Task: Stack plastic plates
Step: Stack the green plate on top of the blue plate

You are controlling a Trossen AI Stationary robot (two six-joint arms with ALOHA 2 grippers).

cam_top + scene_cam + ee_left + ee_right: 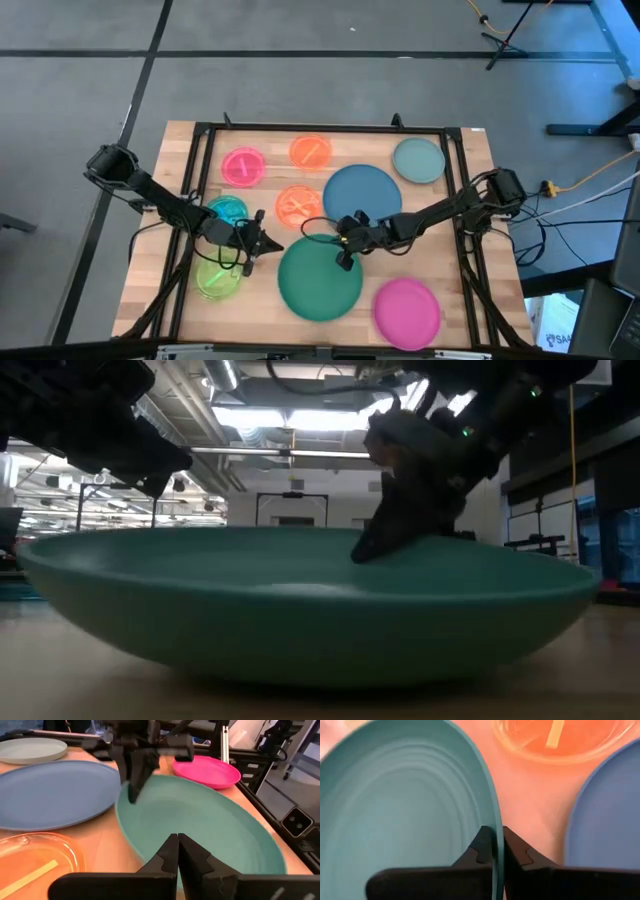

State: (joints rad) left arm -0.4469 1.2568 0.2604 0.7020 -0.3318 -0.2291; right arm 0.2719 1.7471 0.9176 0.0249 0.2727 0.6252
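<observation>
The large dark green plate [320, 282] lies tilted on the table near its front edge. It also shows in the low view [300, 610]. My right gripper [345, 252] is at the plate's far rim and is shut on it. My left gripper [266, 243] is shut and stands above the plate's left rim [131, 827]. The blue plate [362, 192], the magenta plate [407, 308] and the grey-green plate [418, 160] lie flat around the green one. Small pink [243, 166], orange [310, 151], teal [228, 210] and lime [218, 278] plates lie to the left. My right gripper [493, 837] pinches the green plate's far rim [492, 812], one finger inside the plate and one outside. The fingers slant down from the table's far right side. The plate's far side is lifted off the table. My left gripper [178, 840] does not touch the plate's left rim.
A second small orange plate [297, 205] lies between the two grippers, just beyond the green plate. A black frame [320, 130] runs round the tabletop. Bare wood shows in front of the blue plate [530, 795].
</observation>
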